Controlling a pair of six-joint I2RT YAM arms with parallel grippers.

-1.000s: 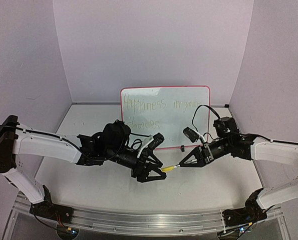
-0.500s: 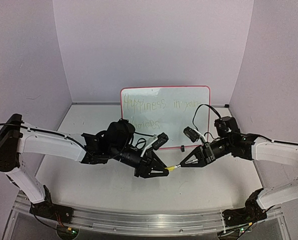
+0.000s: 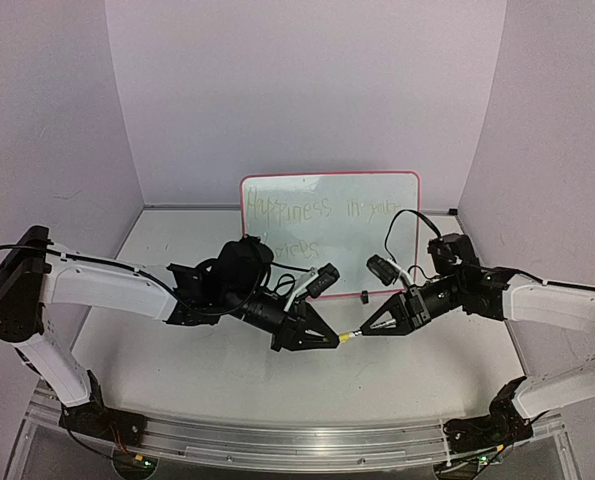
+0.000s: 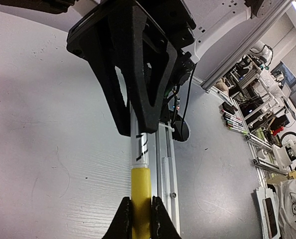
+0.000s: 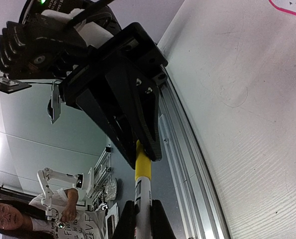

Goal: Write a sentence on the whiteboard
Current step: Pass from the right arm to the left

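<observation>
My left tool (image 4: 141,219) is clamped on the yellow end (image 4: 141,188) of the marker (image 3: 348,336). My right tool (image 5: 142,219) is clamped on its white barrel (image 5: 144,193), so the two tools meet nose to nose above the table (image 3: 227,385). The whiteboard (image 3: 377,240) stands upright beyond both tools. The pale sentence (image 3: 289,209) is on it, with the second line partly hidden behind my left arm.

The yellow end looks like the cap (I take this for capping or uncapping, and cannot tell which). If my two tools are not on one line when I push or pull, the cap may bind or the barrel may twist out of the narrow pads and drop to the table below them. My left arm also sits close in front of the board's lower edge, so a wide swing back could tip the board.
</observation>
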